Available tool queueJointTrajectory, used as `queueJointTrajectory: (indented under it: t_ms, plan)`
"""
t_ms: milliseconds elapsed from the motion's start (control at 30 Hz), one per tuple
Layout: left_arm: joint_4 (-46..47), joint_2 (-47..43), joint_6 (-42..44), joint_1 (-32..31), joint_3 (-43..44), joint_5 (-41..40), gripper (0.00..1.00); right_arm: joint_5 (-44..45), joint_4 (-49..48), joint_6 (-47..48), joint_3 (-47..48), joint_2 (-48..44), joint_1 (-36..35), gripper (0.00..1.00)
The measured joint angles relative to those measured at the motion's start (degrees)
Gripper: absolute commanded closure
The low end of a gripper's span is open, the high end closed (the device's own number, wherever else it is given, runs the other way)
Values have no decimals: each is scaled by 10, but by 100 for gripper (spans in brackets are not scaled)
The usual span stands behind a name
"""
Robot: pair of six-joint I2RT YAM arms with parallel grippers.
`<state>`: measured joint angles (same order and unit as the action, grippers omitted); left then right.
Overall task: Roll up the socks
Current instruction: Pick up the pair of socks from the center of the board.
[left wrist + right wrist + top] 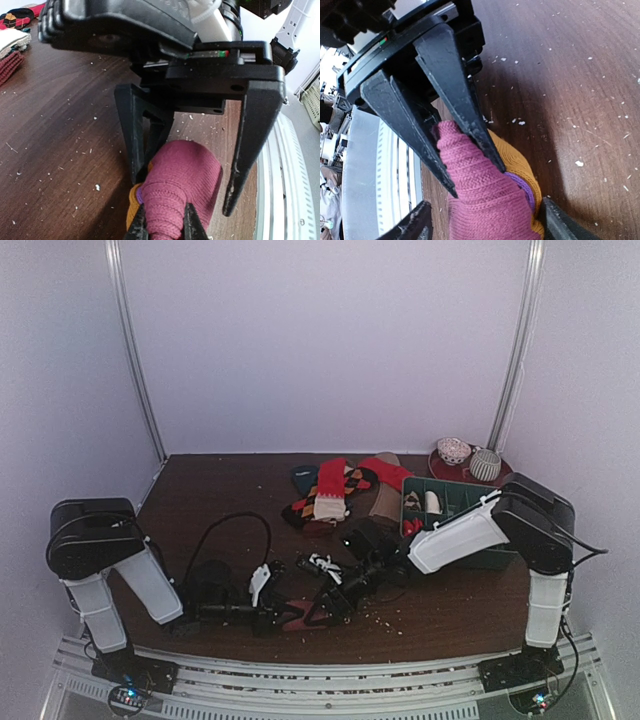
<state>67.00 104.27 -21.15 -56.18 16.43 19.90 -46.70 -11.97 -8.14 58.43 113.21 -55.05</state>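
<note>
A magenta sock [185,170] with an orange toe [517,155] lies rolled up on the dark wooden table near its front edge. My left gripper [165,225] is shut on it, its two thin fingers pinching one end of the roll [470,165]. My right gripper [487,225] faces it from the other side, open. Its wide fingers [245,150] straddle the roll, one close against the toe side, the other with a gap. From above, both grippers meet over the sock [297,618]. More socks [335,490] lie piled at the back.
A green compartment tray [450,505] stands at the right, behind my right arm. A red plate [440,465] with rolled bundles sits at the back right. A black cable [235,525] loops over the table at the left. A metal rail [295,190] runs along the front edge.
</note>
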Motion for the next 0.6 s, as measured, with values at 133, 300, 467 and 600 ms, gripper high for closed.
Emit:
queueJointTrajectory:
  t_ms: [133,300,467,600]
  plan:
    - [-1,0,0,0,0,6,100,-1,1,-9,0,2,-2,48]
    - [-3,0,0,0,0,9,100,-10,9,-12,6,14,-2,74]
    - [-3,0,0,0,0,9,90,-22,17,-24,11,20,4,94]
    - [-21,-9,4,2,3,7,45,-25,17,-30,14,24,5,100]
